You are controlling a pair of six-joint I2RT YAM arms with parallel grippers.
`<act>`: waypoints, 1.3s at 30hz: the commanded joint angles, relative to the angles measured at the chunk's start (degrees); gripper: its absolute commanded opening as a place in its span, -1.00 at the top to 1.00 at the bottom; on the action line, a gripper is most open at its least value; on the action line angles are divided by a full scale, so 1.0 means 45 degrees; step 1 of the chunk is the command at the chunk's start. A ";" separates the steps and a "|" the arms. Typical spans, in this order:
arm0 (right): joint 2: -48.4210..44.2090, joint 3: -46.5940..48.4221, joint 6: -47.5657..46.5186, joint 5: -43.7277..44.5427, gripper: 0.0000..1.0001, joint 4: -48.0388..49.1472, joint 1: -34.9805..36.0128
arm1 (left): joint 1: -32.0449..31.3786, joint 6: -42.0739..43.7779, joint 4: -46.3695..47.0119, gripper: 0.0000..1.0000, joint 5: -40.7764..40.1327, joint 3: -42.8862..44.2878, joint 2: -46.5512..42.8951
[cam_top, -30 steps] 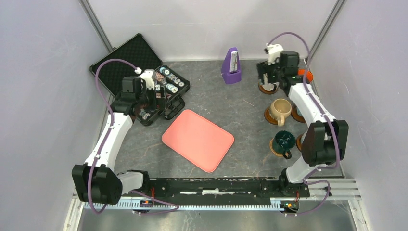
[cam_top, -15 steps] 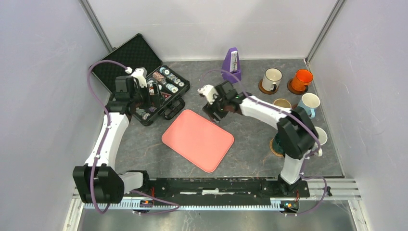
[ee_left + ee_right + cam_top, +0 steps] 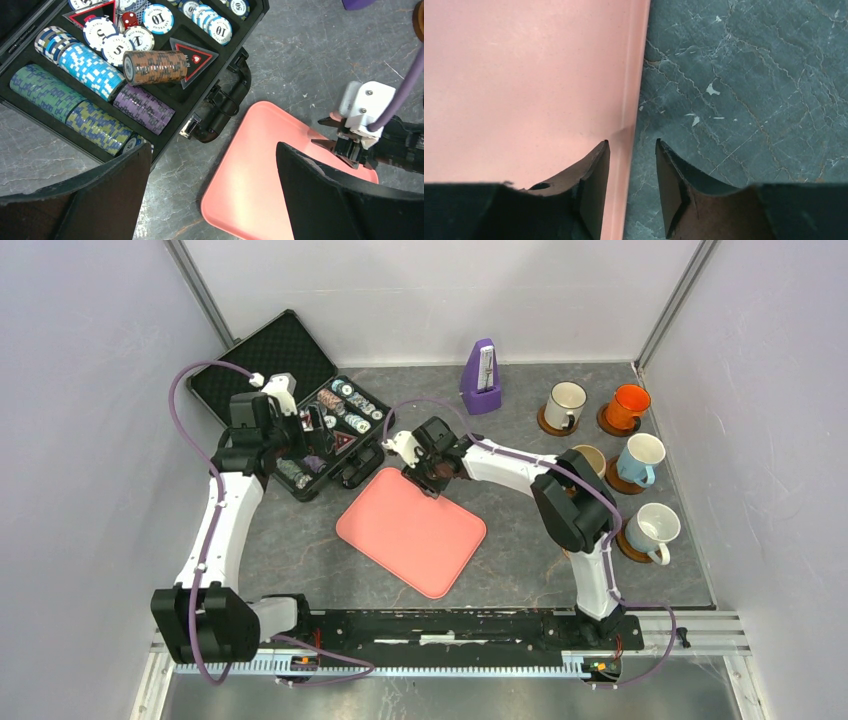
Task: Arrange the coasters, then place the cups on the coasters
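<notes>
Five cups stand upright, mouths up, on the right side of a grey worktop (image 3: 500, 575), each of four clearly on one of the round brown coasters (image 3: 546, 424). At the far end sit a white cup with a dark rim (image 3: 566, 398) and, just beside it, an orange cup (image 3: 630, 400). Nearer are a tan cup (image 3: 588, 453), partly hidden behind the right arm, and a light blue cup (image 3: 641, 453). Nearest is a plain white cup (image 3: 656, 523). The handles of the dark-rimmed, blue and plain white cups point roughly toward the near edge; the orange cup's handle cannot be made out.

The right end effector (image 3: 428, 480) reaches across to the far corner of a pink tray (image 3: 410, 530) — its fingers (image 3: 596, 165) straddle the tray's raised rim, one over the tray, one over the worktop, with a narrow gap between. They do not pinch the rim yet.

The left end effector (image 3: 212, 146) hangs fully released and empty by the edge of an open black case of poker chips (image 3: 262, 362). A purple metronome (image 3: 482, 375) stands at the back.
</notes>
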 commanded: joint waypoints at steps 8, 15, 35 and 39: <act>0.0080 -0.0491 0.0001 0.0168 0.56 -0.0472 -0.0115 | 0.0031 0.0005 0.0505 -1.00 0.0329 0.0306 -0.0114; -0.0986 -0.1934 0.0813 0.0077 1.00 -0.0578 -0.1067 | 0.0045 0.0005 0.0530 -1.00 0.0399 0.0296 -0.0108; -0.4182 -0.5798 0.7894 0.3165 1.00 0.1075 -0.4713 | 0.0044 -0.0425 0.0622 -1.00 0.0918 0.0352 0.0329; -0.3940 -0.5689 0.8449 0.3183 1.00 0.0805 -0.5206 | 0.0038 -0.0308 0.0455 -1.00 0.0855 0.0412 0.0305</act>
